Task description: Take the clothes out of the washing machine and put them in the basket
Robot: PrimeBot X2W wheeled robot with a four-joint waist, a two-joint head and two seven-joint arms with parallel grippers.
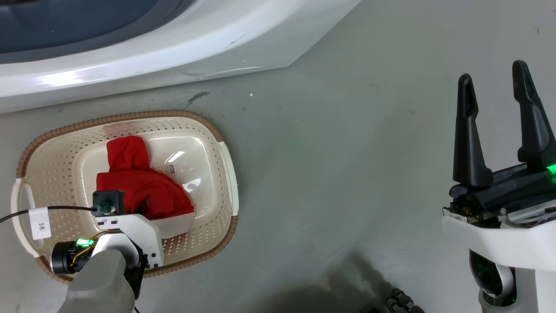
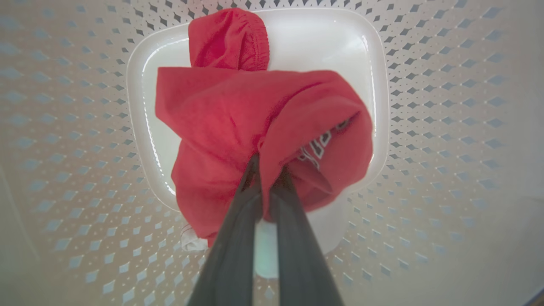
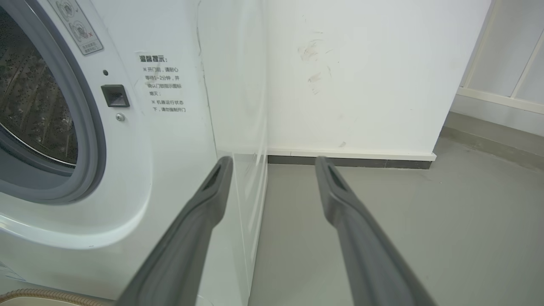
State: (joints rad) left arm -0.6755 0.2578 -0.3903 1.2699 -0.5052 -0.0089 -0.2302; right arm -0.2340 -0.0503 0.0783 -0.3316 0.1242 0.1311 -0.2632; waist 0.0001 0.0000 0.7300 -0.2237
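A red garment [image 1: 143, 187] of the clothes sits inside the cream basket [image 1: 173, 115] on the floor. My left arm's wrist [image 1: 126, 226] hangs over the basket, pointing down. In the left wrist view my left gripper [image 2: 267, 168] is shut on a fold of the red garment [image 2: 221, 110], which shows white lettering and drapes toward the basket's bottom [image 2: 323, 46]. My right gripper [image 1: 492, 74] stands open over the bare floor at the right with nothing between its fingers. The washing machine [image 1: 152, 56] is behind the basket; its steel drum [image 3: 34, 110] appears past the grey ring, left of my right gripper [image 3: 273, 160].
A black cable with a white tag [image 1: 40, 222] runs across the basket's left side. Grey floor [image 1: 347, 165] stretches between the basket and the right arm. A white wall with a dark skirting [image 3: 348, 161] stands to the right of the machine.
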